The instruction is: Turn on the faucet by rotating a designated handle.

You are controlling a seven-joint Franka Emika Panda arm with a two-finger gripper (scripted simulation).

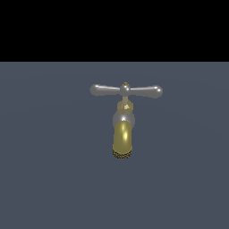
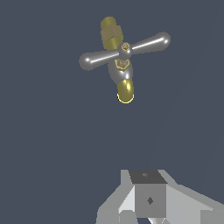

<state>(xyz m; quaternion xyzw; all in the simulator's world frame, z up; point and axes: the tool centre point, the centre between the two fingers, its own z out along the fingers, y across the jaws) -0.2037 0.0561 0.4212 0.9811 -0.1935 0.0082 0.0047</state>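
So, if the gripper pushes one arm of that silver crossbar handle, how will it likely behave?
The handle looks like rigid metal, so it should probably turn about its brass-tipped hub rather than bend. Its glossy, rounded bulbs could let a finger slide off.

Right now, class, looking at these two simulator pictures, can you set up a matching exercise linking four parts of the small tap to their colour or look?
Column one:
1. Curved spout
2. Slim crossbar handle with rounded bulb ends
3. Mouth of the spout
4. Neck above the spout

Column two:
A. Greyish
B. Shiny golden brass
C. Dark, mesh-like tip
D. Silver-grey metal

Pairs: 1-B, 2-D, 3-C, 4-A.

All four belong to the one faucet. Only the grey body of the robot's pincer mount shows in the wrist view, well apart from the tap.
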